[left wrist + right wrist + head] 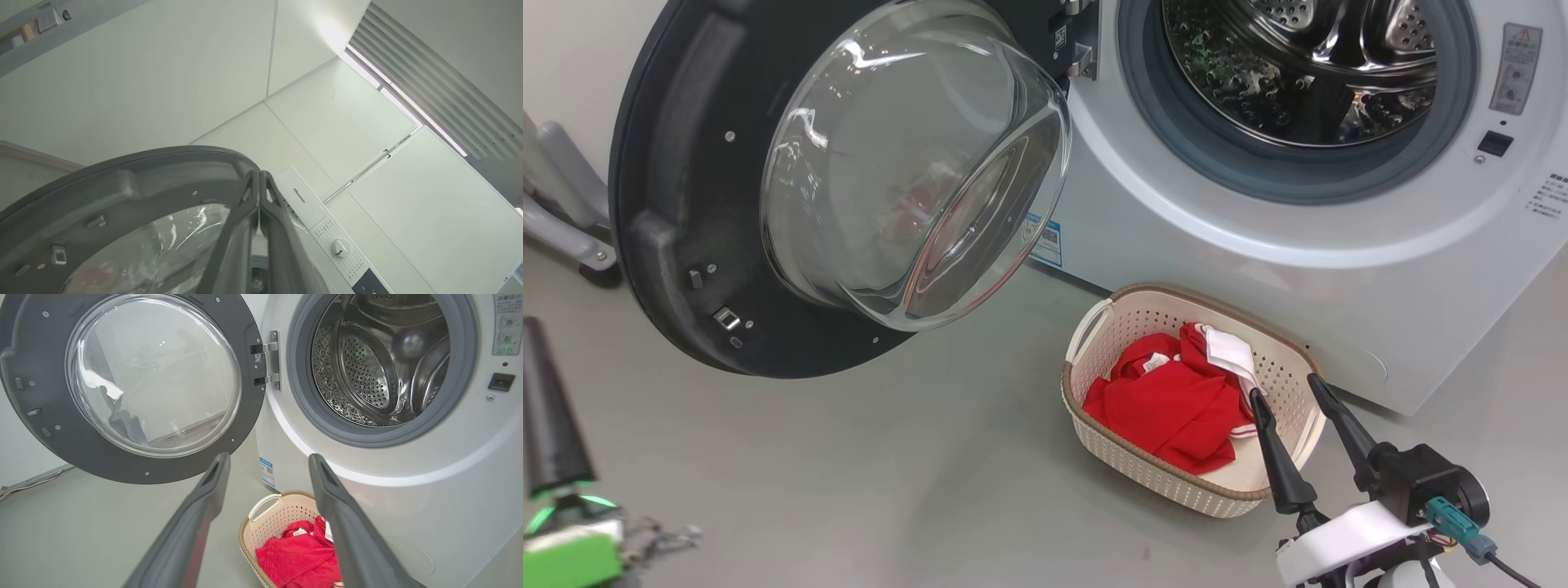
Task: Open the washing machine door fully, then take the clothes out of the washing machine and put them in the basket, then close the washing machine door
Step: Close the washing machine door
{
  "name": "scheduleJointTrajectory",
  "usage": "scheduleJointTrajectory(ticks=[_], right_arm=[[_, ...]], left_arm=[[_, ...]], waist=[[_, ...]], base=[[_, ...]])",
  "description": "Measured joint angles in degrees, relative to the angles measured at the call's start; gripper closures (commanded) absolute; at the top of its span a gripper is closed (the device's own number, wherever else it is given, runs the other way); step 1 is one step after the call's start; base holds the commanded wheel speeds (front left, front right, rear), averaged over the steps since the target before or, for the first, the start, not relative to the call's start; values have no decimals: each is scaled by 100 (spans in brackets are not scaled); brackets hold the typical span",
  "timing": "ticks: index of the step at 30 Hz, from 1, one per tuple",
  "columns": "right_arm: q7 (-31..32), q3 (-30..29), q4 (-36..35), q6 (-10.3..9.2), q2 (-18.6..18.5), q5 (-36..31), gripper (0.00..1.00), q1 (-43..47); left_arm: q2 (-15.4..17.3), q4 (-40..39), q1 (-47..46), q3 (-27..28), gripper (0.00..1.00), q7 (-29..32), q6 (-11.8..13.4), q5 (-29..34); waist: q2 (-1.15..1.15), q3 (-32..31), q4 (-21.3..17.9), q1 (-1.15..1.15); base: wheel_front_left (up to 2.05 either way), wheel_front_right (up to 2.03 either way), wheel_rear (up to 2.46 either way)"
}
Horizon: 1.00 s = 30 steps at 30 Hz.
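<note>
The washing machine door hangs swung open to the left, its clear glass bowl bulging toward me. The washing machine shows a bare steel drum. In front of it on the floor the basket holds the red clothes. My right gripper stands open over the basket's right end, nothing between its fingers; in the right wrist view this gripper points at the machine above the basket and clothes. Low at the left my left gripper is shut on nothing, below the door; its closed tips lie before the door's rim.
A grey wheeled stand sits by the wall behind the door's left edge. Grey floor stretches between the door and the basket. The machine's control knob shows in the left wrist view. A cable runs along the wall's foot.
</note>
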Motion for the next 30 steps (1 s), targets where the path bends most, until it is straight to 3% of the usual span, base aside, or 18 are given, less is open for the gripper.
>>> scheduleJointTrajectory(ticks=[7, 11, 16, 19, 22, 26, 30], right_arm=[[1, -15, -44, 0, -63, -3, 0, -75], [4, -22, -97, 0, -110, -12, 0, -81], [37, -38, -163, -1, -146, -13, 0, -121], [45, -66, -177, -2, -164, -13, 0, -130], [102, -25, -211, -1, -176, -53, 0, -158], [149, -19, -274, -1, -197, -55, 0, -193], [196, -12, -335, 0, -253, -63, 0, -222]], left_arm=[[-3, -114, -395, 898, 100, 0, -64, -421], [336, 136, -799, 1391, 100, 133, -51, -899], [945, 858, -1283, 1733, 100, 567, 203, -1322], [1150, 1340, -1627, 1812, 100, 829, 357, -1714], [1518, 1906, -1877, 1968, 100, 1188, 659, -2060], [1768, 2374, -2065, 1882, 100, 1633, 900, -2345], [2018, 2811, -2225, 1707, 100, 2028, 980, -2420]], waist=[[0, 106, 18, 0], [0, 180, 21, 0], [0, 273, 12, 0], [0, 311, -6, 0], [0, 346, -70, 0], [0, 404, -184, 0], [0, 477, -311, 0]], base=[[0, 0, 0], [0, 0, 0], [0, 0, 0], [0, 0, 0], [0, 0, 0], [0, 0, 0], [0, 0, 0]])
